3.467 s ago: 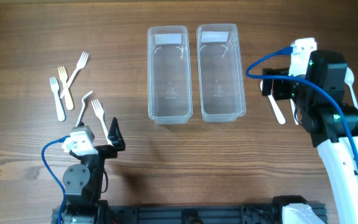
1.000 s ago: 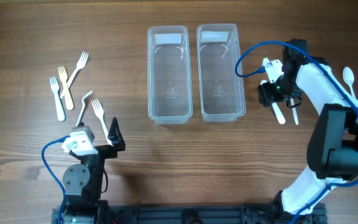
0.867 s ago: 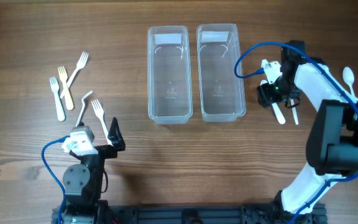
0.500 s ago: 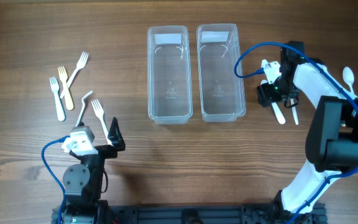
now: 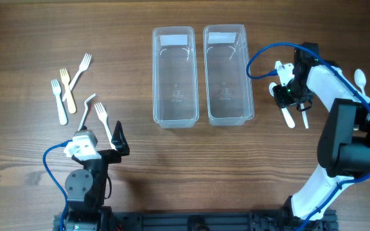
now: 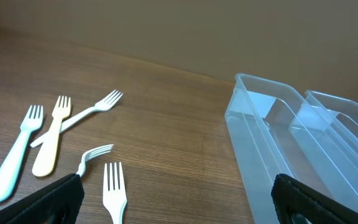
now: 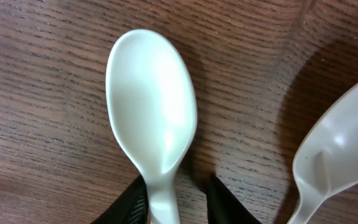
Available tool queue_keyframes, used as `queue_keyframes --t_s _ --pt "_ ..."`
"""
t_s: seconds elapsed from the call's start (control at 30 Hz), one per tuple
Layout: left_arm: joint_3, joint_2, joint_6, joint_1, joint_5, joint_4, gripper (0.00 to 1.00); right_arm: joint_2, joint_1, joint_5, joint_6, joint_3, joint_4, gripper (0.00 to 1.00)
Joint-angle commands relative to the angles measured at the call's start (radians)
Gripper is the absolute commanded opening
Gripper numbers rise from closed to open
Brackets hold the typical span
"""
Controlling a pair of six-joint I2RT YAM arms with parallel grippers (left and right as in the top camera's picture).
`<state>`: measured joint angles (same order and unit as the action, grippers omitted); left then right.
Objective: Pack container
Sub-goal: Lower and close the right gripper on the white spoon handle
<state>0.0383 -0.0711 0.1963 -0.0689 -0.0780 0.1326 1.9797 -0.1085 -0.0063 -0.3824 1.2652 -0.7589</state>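
R gripper (image 7: 179,200) has just narrowed round handle of white spoon (image 7: 151,106), beside empty container (image 5: 227,77); firm hold unclear. Pickup starting. L gripper (image 6: 179,202) wide, idle.

Wooden table (image 5: 185,168) carries two clear containers (image 5: 173,77), five forks (image 5: 59,101), seemingly three spoons (image 5: 288,116)

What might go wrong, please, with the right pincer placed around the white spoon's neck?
The right pincer straddles the white spoon at its narrow neck, a gap on one side, so the spoon might pivot or slip when lifted. The second spoon lies close beside it and could get nudged.
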Motion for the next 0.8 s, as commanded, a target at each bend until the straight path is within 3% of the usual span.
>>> queue_keyframes --t_s 0.0,0.13,0.27,0.57,0.77 --pt "-0.001 0.002 -0.008 0.006 -0.006 0.003 1.00 0.026 -0.003 0.005 0.020 0.018 -0.001 0.27" --pt "-0.001 0.002 -0.008 0.006 -0.006 0.003 1.00 0.026 -0.003 -0.020 0.026 0.018 0.001 0.26" --pt "-0.001 0.002 -0.009 0.006 -0.006 0.003 1.00 0.026 -0.003 -0.021 0.046 0.020 0.003 0.16" --pt "-0.001 0.002 -0.009 0.006 -0.006 0.003 1.00 0.017 -0.001 -0.020 0.089 0.075 -0.025 0.09" --pt "-0.001 0.002 -0.009 0.006 -0.006 0.003 1.00 -0.024 -0.001 -0.022 0.100 0.132 -0.044 0.08"
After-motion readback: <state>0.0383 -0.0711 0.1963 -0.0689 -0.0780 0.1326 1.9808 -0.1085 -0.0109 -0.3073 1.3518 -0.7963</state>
